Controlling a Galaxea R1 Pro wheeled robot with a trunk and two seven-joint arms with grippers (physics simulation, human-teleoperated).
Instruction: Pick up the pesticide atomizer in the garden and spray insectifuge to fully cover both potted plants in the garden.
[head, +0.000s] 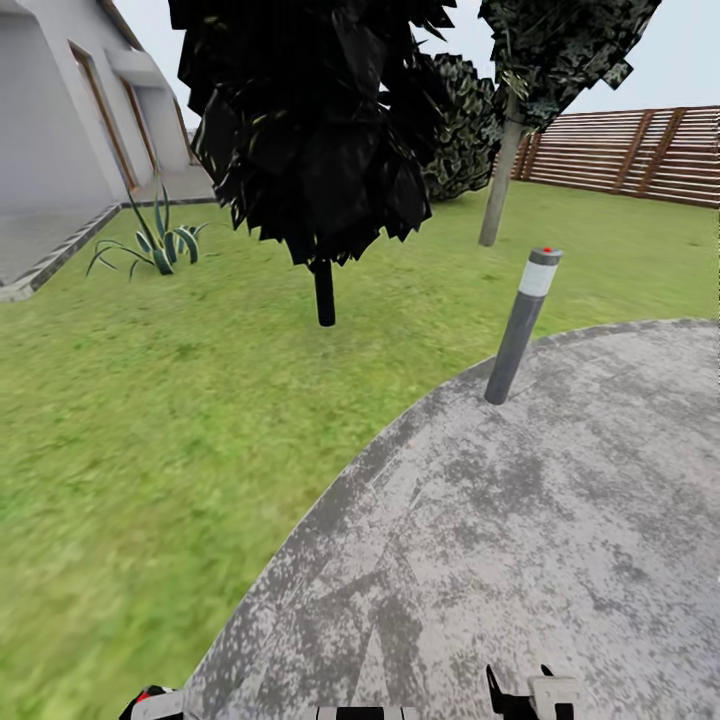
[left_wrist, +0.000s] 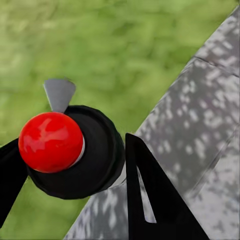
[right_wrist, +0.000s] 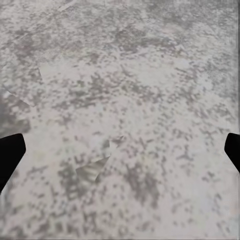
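Lawn (head: 150, 420) covers the ground from 7 to 12 o'clock in the head view, green and patchy. The round stone patio (head: 520, 540), grey and mottled, fills the sector from 3 to 6 o'clock, and its curved edge meets the grass directly. A tall grey lamp post (head: 520, 330) with a white band and red top stands tilted just inside that edge, between 2 and 3 o'clock. A dark bush (head: 320, 130) on a black stem stands on the grass at 12 o'clock, a thin-trunked tree (head: 505, 150) beside it. A brown slat fence (head: 640, 155) closes the garden at 2 o'clock; a grey house wall (head: 60, 110) stands at 10 o'clock, with a spiky green plant (head: 160, 245) on the grass near it.

The left gripper (left_wrist: 70, 165) is clenched on the pesticide atomizer (left_wrist: 75, 155), seen end-on in the left wrist view: red cap, dark round body, small grey nozzle, over the grass-patio boundary. The right gripper (right_wrist: 120, 150) is released, fingertips wide apart over bare patio stone.
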